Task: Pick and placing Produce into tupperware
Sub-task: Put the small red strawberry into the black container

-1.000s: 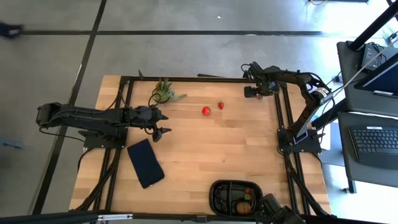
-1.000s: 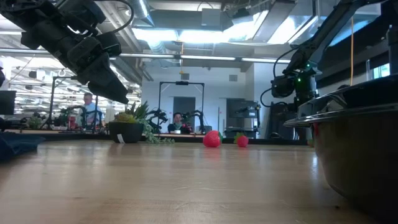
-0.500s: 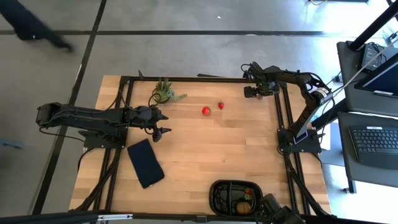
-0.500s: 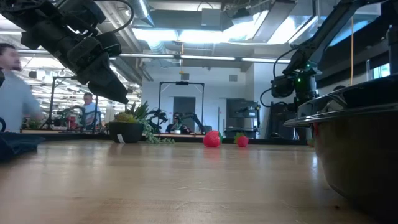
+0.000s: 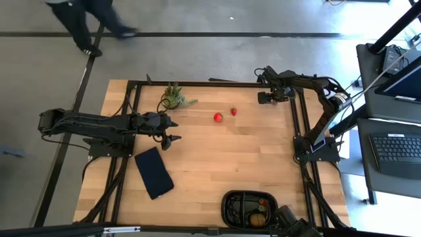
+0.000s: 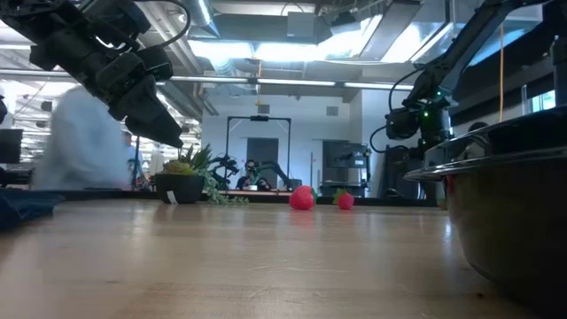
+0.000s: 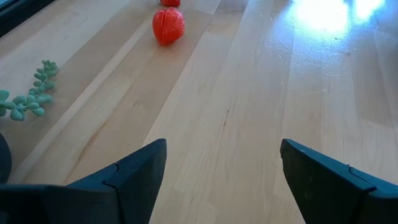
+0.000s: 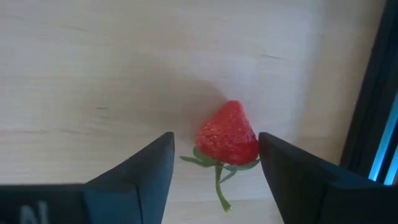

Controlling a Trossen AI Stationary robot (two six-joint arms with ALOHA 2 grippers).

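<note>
The black tupperware tray (image 5: 245, 208) sat at the near edge of the wooden surface (image 5: 223, 158), well apart from both tools; in the high view it held a red strawberry piece (image 5: 263, 203) in one compartment and a brown kiwi-like fruit (image 5: 255, 218) in another, with something small and greenish beside them that was too small to name. In the low view only its dark curved wall (image 6: 509, 221) showed, close to the camera. The right tool (image 5: 266, 97) hung over the far right corner of the surface, its fingers (image 8: 134, 180) standing apart and clamped on nothing; its wrist view showed a red strawberry (image 8: 228, 135) with a green stem lying on the wood between the two fingers and nearer one of them, apparently touching neither. The left tool (image 5: 172, 131) was held above the left side of the surface with its fingers (image 7: 134, 180) apart and empty. Ahead of it lay two more red strawberries, the larger one (image 5: 218, 117) nearer and the smaller one (image 5: 233, 111) just beyond, both on bare wood between the two tools and well apart from either. A spiky green potted plant (image 5: 174, 97) stood near the far edge, off to one side of the left tool, and a flat dark navy slab (image 5: 154, 172) lay on its other side, nearer the tray. A person (image 5: 85, 20) was on the floor beyond the surface.
</note>
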